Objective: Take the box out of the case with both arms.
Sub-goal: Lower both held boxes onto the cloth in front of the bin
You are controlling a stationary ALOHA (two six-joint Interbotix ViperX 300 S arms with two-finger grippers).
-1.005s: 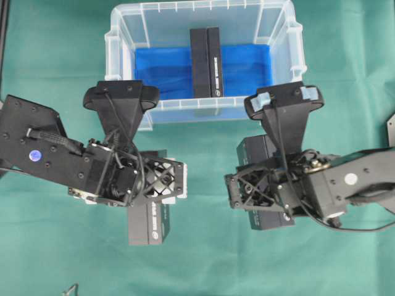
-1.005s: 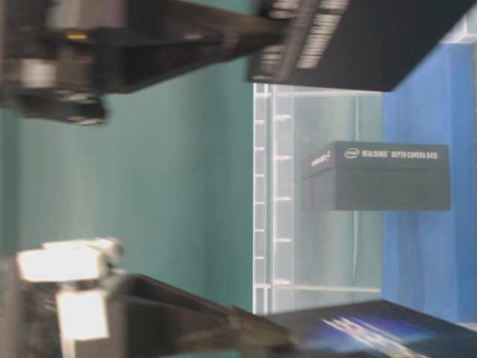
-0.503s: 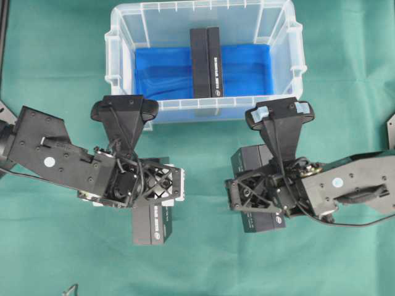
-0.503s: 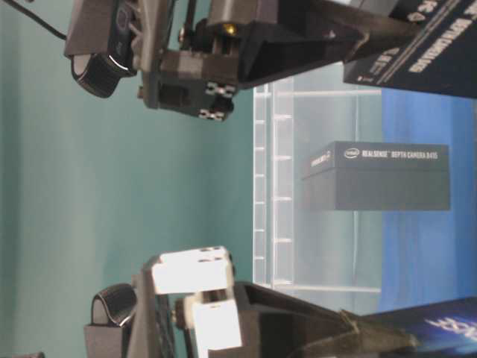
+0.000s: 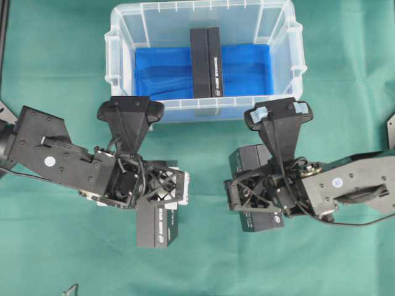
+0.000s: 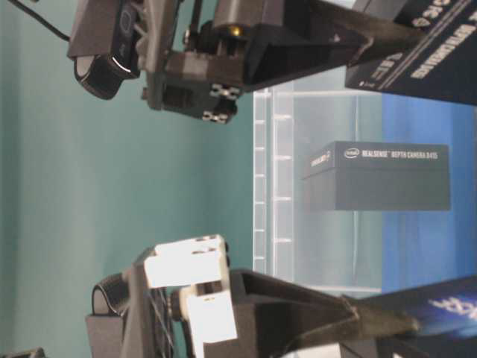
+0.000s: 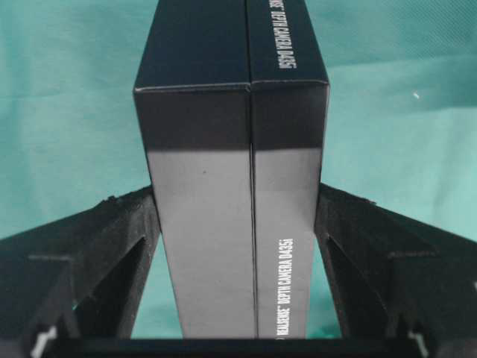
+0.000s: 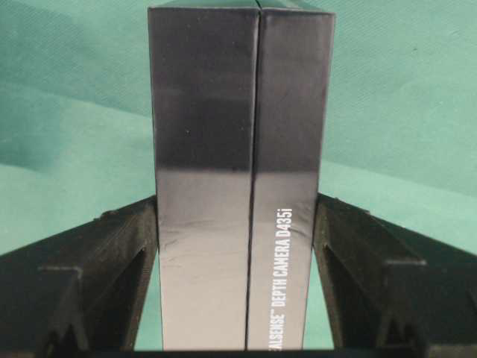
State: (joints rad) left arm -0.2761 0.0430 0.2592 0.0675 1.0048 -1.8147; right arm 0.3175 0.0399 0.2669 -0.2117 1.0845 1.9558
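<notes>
Green cloth (image 5: 203,259) lies open all round my two arms, in front of the clear plastic case (image 5: 126,24). My left gripper (image 7: 238,246) clamps a black depth-camera box (image 7: 231,186) between both fingers, its far end jutting past the tips. My right gripper (image 8: 237,253) grips a second black box (image 8: 238,164) the same way. A third box (image 5: 205,60) stands on the blue sheet (image 5: 160,71) mid-case, apart from the side walls.

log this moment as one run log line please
left gripper: shut on left box | right gripper: shut on right box | third box: in case
</notes>
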